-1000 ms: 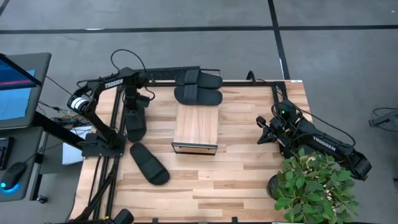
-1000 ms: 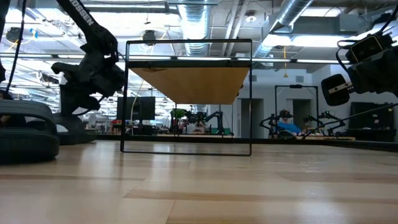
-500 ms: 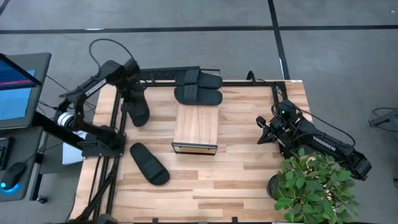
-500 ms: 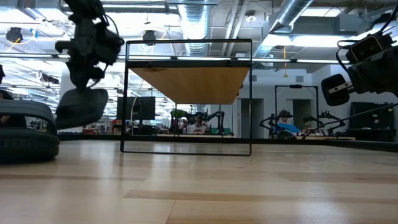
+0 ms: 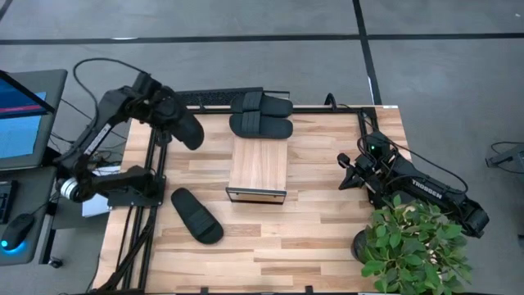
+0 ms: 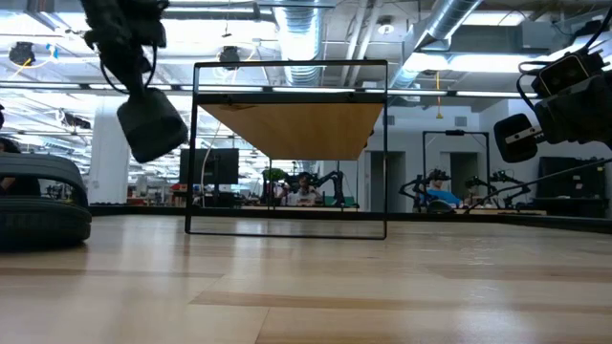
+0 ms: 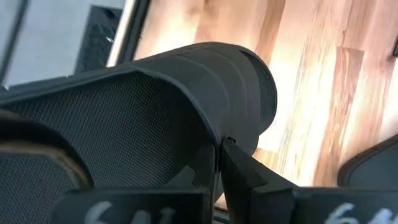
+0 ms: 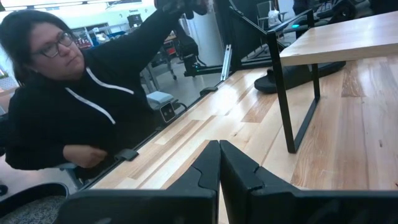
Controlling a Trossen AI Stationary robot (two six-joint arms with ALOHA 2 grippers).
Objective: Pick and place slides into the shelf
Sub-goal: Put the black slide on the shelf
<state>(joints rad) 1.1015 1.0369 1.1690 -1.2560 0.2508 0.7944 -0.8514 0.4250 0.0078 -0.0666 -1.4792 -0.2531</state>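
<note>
The left end effector (image 5: 168,111) is raised above the far left corner of the light butcher-block tabletop (image 5: 319,205), its fingers pinching one matte black ribbed-strap slide sandal (image 5: 188,129) clear of the surface (in the low view it hangs tilted in the air, left of the shelf frame). The low light-wood shelf with a dark frame edge (image 5: 259,170) stands mid-table; two more black slides (image 5: 260,115) lie side by side on top of it at its far end, and a fourth slide (image 5: 196,215) lies flat near its front left corner. The right end effector (image 5: 350,170) waits at the right side beside a green potted plant (image 5: 413,246), fingers pressed together, and a person in a black hooded top (image 8: 74,99) shows beyond the table in the right wrist view.
</note>
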